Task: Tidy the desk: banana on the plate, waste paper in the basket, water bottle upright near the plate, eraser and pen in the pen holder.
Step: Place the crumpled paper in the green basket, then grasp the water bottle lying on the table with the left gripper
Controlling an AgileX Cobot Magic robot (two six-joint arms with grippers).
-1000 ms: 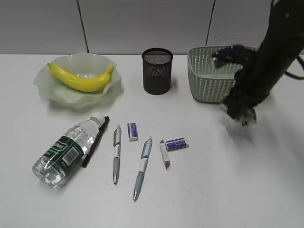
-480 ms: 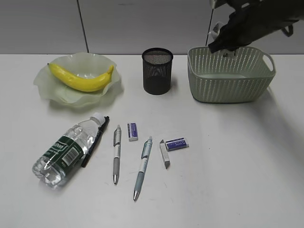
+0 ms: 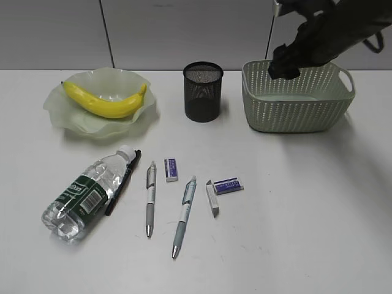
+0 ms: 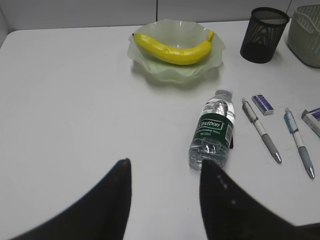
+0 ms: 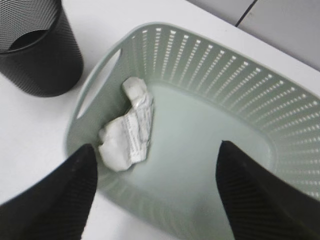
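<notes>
Waste paper (image 5: 129, 131) lies inside the basket (image 5: 210, 65), against the wall at about 9 o'clock from its centre. Right gripper (image 5: 155, 190) hangs above it, jaws spread wide, nothing held. Left gripper (image 4: 165, 195) is parted approx halfway and empty, over bare desk (image 4: 65, 100).

Banana (image 3: 104, 101) sits on the plate (image 3: 61, 113).

Likely next: water bottle (image 3: 82, 196), on its side at 6 o'clock from the plate. Looks part-filled, so some weight; smooth clear plastic, prob slippery and squashy. Best taken across the labelled mid-body, not the cap.
</notes>
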